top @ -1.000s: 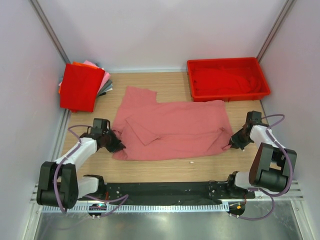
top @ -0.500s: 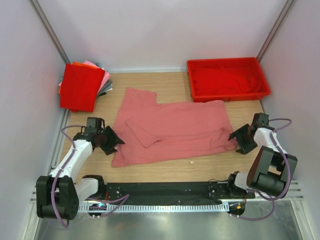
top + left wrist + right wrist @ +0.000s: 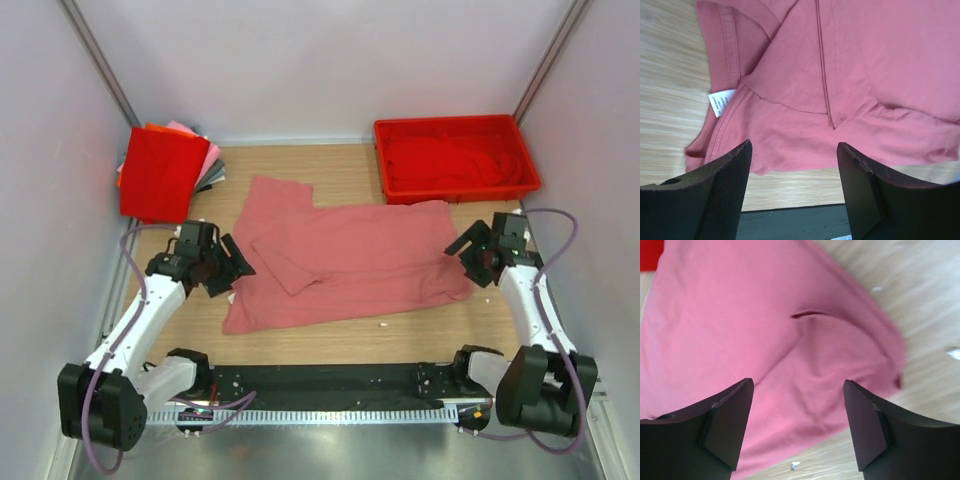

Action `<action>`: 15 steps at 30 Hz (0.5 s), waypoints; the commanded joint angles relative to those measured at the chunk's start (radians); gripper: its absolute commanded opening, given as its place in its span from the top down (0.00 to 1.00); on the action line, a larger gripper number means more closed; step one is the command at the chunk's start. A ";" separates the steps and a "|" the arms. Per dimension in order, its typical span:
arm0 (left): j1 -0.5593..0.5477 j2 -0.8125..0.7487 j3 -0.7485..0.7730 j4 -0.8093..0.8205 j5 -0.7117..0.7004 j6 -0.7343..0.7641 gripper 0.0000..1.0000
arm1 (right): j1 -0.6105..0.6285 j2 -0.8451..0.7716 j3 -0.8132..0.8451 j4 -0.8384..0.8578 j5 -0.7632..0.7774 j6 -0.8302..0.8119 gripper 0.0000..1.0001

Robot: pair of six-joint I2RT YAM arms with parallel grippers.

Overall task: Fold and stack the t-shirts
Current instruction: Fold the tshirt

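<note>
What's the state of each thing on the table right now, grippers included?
Salmon t-shirt: spread flat, partly folded, not gripped.
Shirt stack: folded, piled at the far left corner, red one on top.
Red tray: holds crumpled red cloth.
Left gripper: open, empty, at the t-shirt's left edge.
Right gripper: open, empty, at its right edge.

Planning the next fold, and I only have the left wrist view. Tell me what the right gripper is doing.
Observer: The right gripper is open over the pink shirt's right edge, holding nothing.
Operator: Report where the stack sits.
Observer: The stack is in the far left corner, red on top.
Operator: Say what's in the tray.
Observer: The tray, far right, holds crumpled red cloth.
</note>
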 commanded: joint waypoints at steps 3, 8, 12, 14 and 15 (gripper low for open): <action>-0.121 0.044 0.006 0.017 -0.081 0.001 0.33 | 0.185 0.141 0.113 0.109 -0.018 0.012 0.34; -0.184 0.081 -0.054 0.089 -0.091 -0.019 0.44 | 0.572 0.252 0.225 0.180 -0.019 0.003 0.32; -0.211 0.066 -0.133 0.121 -0.092 -0.039 0.58 | 0.822 0.347 0.270 0.291 -0.081 0.062 0.32; -0.215 0.044 -0.182 0.136 -0.092 -0.053 0.66 | 0.899 0.416 0.323 0.341 -0.070 0.095 0.32; -0.217 0.038 -0.196 0.139 -0.092 -0.055 0.66 | 0.966 0.445 0.351 0.344 -0.058 0.102 0.32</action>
